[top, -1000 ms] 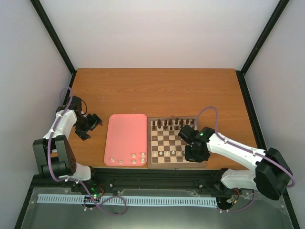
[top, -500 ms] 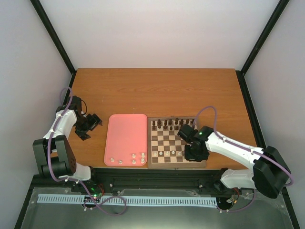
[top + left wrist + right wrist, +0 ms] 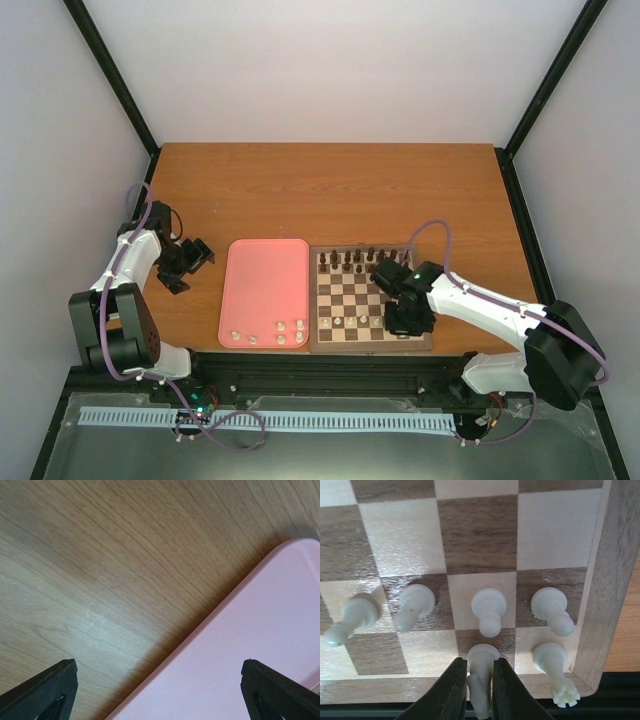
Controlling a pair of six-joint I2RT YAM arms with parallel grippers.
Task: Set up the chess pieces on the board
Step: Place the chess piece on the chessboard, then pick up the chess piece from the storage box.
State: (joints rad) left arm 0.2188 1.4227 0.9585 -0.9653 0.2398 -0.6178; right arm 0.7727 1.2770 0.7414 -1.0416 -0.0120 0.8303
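Note:
The wooden chessboard (image 3: 350,298) lies right of centre. My right gripper (image 3: 480,680) is opening around a white piece (image 3: 482,659), likely a knight, whose base rests on a dark square in the near row. A white rook (image 3: 555,667) stands beside it in the corner. Several white pawns (image 3: 488,609) stand in the row beyond. In the top view the right gripper (image 3: 403,323) sits over the board's near right corner. A few more white pieces (image 3: 350,322) stand at the near left. My left gripper (image 3: 195,255) is open and empty, over the table.
A pink tray (image 3: 265,285) left of the board holds several white pieces (image 3: 268,335) along its near edge. Dark pieces (image 3: 355,260) fill the board's far rows. In the left wrist view the tray's edge (image 3: 250,645) lies between the open fingers (image 3: 50,687).
My right arm has shifted slightly to the left and toward the far edge of the board. The left arm has not moved.

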